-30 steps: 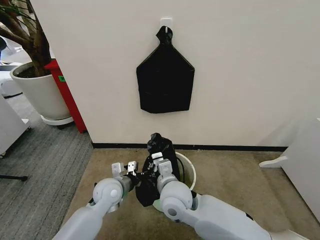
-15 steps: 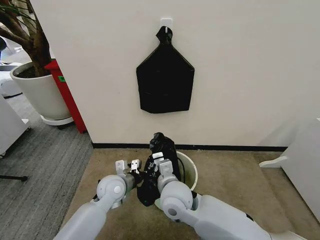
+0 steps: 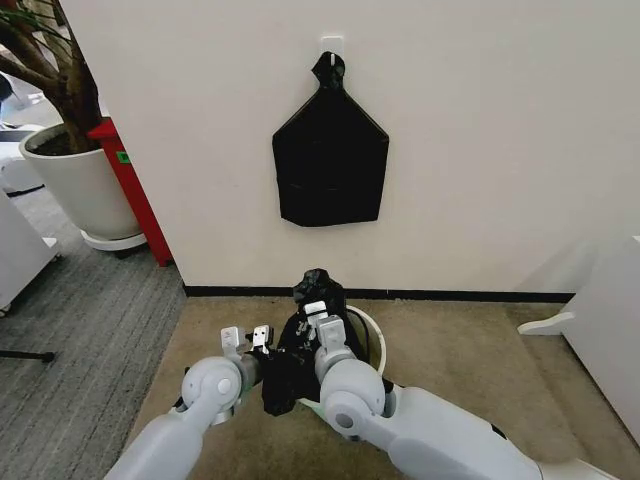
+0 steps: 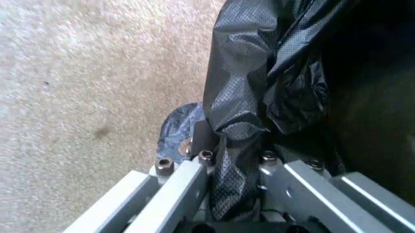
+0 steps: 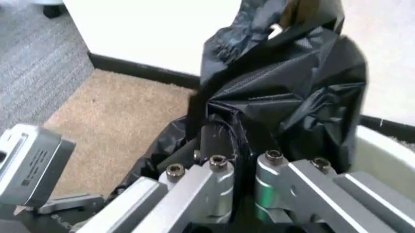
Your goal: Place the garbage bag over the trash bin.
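The garbage bag [image 3: 300, 345] is a crumpled black film held up over the left side of the trash bin [image 3: 378, 338], a white bucket on the tan carpet by the wall. My left gripper [image 3: 247, 338] is shut on a fold of the garbage bag [image 4: 259, 87] at its left side, with film pinched between the fingers [image 4: 188, 179]. My right gripper [image 3: 320, 322] is shut on the garbage bag [image 5: 292, 82] higher up, just over the trash bin's rim [image 5: 382, 145]. The bag hides most of the bin's opening.
A flat black sheaf [image 3: 330, 165] hangs from a wall hook above. A large white planter [image 3: 80, 185] with a tree and a red panel [image 3: 130, 190] stand at the left. A white furniture foot [image 3: 550, 322] lies at the right.
My left gripper has closed on the bag but has barely moved. The bag now covers more of the bin's rim. The right gripper has barely moved.
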Robot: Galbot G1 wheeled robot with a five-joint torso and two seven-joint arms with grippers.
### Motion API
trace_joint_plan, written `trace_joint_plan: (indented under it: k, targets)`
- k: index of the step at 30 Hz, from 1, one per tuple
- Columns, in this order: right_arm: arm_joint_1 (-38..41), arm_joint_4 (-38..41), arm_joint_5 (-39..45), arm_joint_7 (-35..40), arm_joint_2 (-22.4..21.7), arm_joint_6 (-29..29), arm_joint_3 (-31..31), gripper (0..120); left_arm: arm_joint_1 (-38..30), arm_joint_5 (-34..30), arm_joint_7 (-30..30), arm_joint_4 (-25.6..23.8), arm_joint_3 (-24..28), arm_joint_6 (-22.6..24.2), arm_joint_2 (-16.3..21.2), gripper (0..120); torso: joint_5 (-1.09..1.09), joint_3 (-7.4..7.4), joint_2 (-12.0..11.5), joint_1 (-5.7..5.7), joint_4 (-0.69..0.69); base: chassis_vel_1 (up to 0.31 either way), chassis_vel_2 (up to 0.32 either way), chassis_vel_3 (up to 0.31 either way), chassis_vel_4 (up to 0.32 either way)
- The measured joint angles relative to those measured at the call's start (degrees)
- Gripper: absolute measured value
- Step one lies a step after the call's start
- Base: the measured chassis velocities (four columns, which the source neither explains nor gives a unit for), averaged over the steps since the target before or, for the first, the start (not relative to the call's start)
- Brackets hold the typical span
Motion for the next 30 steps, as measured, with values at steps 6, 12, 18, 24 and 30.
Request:
trace_joint_plan:
  k: [6,12,18,24,30]
  targets:
    - [0.71,1.46,0.83,0.43,-0.29,-0.02,0.93,0,1.44,2.45,0.05,-1.59,-1.69,-1.23,-0.16,1,0.01,0.00,0.00,0.00,0.01,0.000,0.000,0.000,0.000]
    - [0.71,3.23,1.24,0.60,-1.15,-0.06,2.70,0,2.63,4.58,0.03,-2.75,-2.93,-2.27,-0.61,1,0.01,0.00,0.00,0.00,0.01,0.000,0.000,0.000,0.000]
    - [-2.69,6.10,1.34,-0.37,-5.26,-0.20,7.83,0,6.02,6.19,0.10,-5.87,-3.94,-2.87,-1.40,1,0.02,-0.01,0.00,0.00,0.01,0.000,0.000,0.000,0.000]
    - [-6.57,7.48,1.19,-1.97,-9.68,-0.14,11.17,0,8.57,7.59,0.56,-7.86,-6.70,-3.65,-1.91,1,0.03,-0.01,0.00,0.00,0.00,0.000,0.000,0.000,0.000]
    - [-10.02,8.22,0.87,-3.38,-12.75,0.04,14.57,0,11.76,7.94,1.11,-10.08,-11.18,-4.10,-2.28,1,0.03,-0.01,0.00,0.00,0.01,0.000,0.000,0.000,0.000]
